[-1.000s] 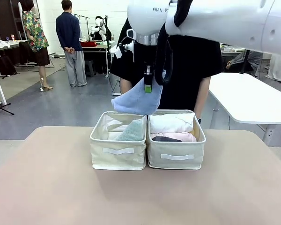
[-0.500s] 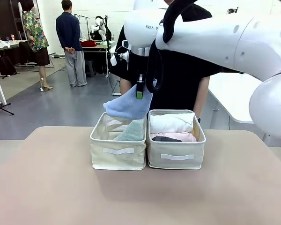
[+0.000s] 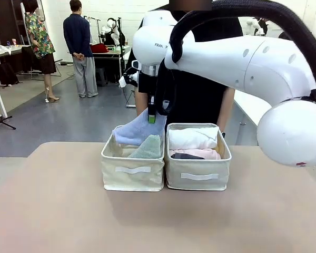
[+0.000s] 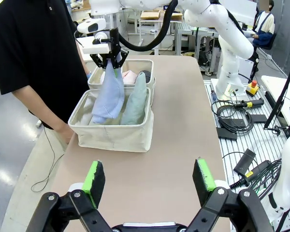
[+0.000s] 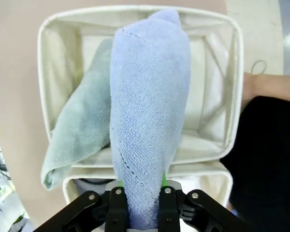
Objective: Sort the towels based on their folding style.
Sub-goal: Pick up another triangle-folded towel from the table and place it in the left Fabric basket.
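Blue towel [image 3: 139, 132]: narrow end pinched by right fingers [image 3: 151, 117], closed on it.
Axis: slanted; slopes down from fingers to the left in the front view, lower end inside left bin [image 3: 131, 171].
Neighbour: green towel [image 3: 148, 147] leaning just beside it, same bin.
Right bin [image 3: 197, 176]: rolled towels.
Left fingers [image 4: 94, 176]: spread open, empty, over desk [image 3: 158, 221], well apart from bins.
Next (est.): right arm lowers slightly, lets go.

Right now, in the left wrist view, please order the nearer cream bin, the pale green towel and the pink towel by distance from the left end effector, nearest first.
From the left end effector:
1. Nearer cream bin, straight ahead.
2. Pale green towel, inside that bin.
3. Pink towel, in the farther bin behind.
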Controlling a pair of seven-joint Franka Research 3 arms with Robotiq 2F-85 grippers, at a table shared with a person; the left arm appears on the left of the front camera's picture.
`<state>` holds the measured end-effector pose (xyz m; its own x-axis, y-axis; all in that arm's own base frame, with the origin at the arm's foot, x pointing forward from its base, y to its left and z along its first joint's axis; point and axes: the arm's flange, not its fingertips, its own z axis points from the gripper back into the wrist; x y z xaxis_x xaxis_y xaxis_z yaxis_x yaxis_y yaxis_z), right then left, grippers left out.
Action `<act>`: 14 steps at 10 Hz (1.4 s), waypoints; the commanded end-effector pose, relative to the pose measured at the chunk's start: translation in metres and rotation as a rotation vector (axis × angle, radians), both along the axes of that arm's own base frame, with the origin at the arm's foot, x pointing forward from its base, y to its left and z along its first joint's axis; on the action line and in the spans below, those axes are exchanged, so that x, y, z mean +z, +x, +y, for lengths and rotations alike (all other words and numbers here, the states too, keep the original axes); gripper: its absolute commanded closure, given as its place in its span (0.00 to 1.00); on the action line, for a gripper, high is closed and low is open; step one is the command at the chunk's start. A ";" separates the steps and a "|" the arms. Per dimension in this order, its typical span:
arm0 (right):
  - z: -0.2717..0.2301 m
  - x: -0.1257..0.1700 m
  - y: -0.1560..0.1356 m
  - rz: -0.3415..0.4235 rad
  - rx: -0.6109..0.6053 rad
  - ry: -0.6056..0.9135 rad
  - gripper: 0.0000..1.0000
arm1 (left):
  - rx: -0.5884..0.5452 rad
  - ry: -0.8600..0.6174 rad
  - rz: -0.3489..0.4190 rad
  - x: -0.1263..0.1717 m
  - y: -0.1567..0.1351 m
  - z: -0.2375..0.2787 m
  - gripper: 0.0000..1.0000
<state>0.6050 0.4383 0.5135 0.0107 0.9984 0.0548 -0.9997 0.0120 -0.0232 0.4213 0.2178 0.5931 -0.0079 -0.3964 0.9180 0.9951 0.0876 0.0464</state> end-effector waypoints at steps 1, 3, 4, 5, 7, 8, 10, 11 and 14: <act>0.025 0.013 0.029 0.044 -0.001 -0.006 0.77 | 0.016 -0.005 0.000 0.001 -0.001 -0.002 0.05; 0.030 0.000 0.028 0.073 0.007 -0.029 0.77 | 0.016 -0.005 0.000 0.001 -0.001 -0.002 0.05; 0.034 -0.008 0.029 0.084 0.012 -0.042 0.77 | 0.016 -0.005 0.000 0.001 -0.001 -0.002 0.05; 0.038 -0.017 0.029 0.084 0.028 -0.047 0.77 | 0.016 -0.005 0.000 0.001 -0.001 -0.002 0.05; 0.044 -0.034 0.029 0.080 0.053 -0.037 0.77 | 0.016 -0.005 0.000 0.001 -0.001 -0.002 0.05; 0.047 -0.042 0.029 0.083 0.061 -0.031 0.77 | 0.016 -0.005 0.000 0.001 -0.001 -0.002 0.05; 0.051 -0.052 0.030 0.093 0.072 -0.038 0.77 | 0.016 -0.005 0.000 0.001 -0.001 -0.002 0.05; 0.052 -0.057 0.030 0.096 0.077 -0.038 0.77 | 0.016 -0.005 0.000 0.001 -0.001 -0.002 0.05; 0.055 -0.065 0.029 0.100 0.083 -0.035 0.77 | 0.016 -0.005 0.000 0.001 -0.001 -0.002 0.05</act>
<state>0.6072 0.4690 0.4386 -0.0464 0.9989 0.0015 -0.9968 -0.0464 0.0646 0.4213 0.2178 0.5930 -0.0078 -0.3964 0.9181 0.9951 0.0876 0.0463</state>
